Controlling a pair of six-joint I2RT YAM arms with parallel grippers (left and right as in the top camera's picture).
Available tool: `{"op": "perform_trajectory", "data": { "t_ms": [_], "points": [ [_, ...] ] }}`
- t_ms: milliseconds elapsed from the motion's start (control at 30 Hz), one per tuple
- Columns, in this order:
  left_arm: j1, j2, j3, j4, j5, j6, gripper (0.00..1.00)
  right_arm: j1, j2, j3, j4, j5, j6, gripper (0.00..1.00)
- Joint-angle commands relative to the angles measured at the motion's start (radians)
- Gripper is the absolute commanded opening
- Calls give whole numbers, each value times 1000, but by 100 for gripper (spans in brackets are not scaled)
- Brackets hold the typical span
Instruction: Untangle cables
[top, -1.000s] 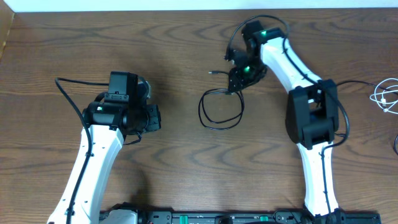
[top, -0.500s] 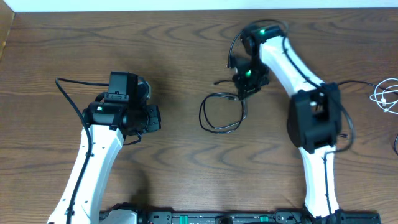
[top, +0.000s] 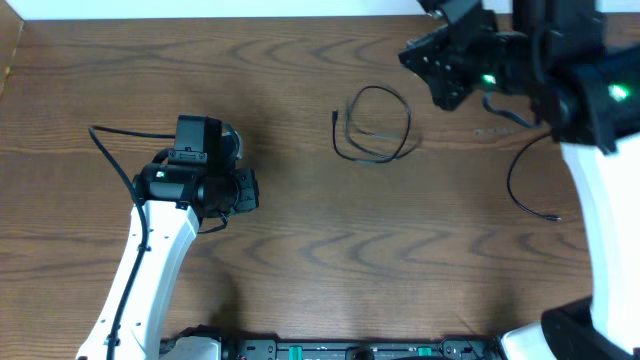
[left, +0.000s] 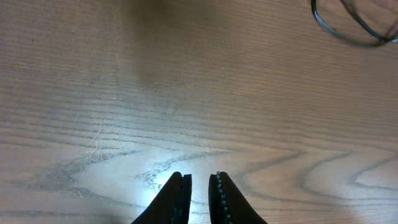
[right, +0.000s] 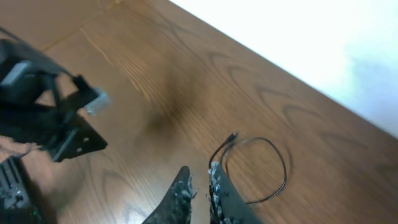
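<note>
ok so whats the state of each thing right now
black cable: loose loop lying on the table, not held
left fingers: all but shut, holding nothing
right fingers: all but shut, holding nothing, clear of the cable

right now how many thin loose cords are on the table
2: the black cord, looped far-middle on the table, left of the right gripper, and another black cord on the right, by the right arm. The raised right arm may hide others.
</note>
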Motion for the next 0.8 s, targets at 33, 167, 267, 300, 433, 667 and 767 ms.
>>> {"op": "perform_trajectory", "data": {
  "t_ms": [33,167,267,300,433,667,767],
  "points": [
    [-1,5,-6,-3,-3,-14,16,-6,41,-21,-42,58,28,6],
    [-1,5,-6,-4,-3,-14,16,-7,50,-47,-61,200,55,15],
    [-1,5,-6,-4,-3,-13,16,-6,63,-87,-61,250,55,34],
    [-1,5,-6,-4,-3,-13,16,-6,72,-100,-61,260,55,36],
    [-1,5,-6,-4,-3,-13,17,-7,120,-152,-58,268,56,41],
    [-1,5,-6,-4,-3,-13,16,-7,257,-197,-61,272,159,43],
    [-1,5,-6,-8,-3,-13,16,-19,330,-206,-58,302,327,45]
  ]
}}
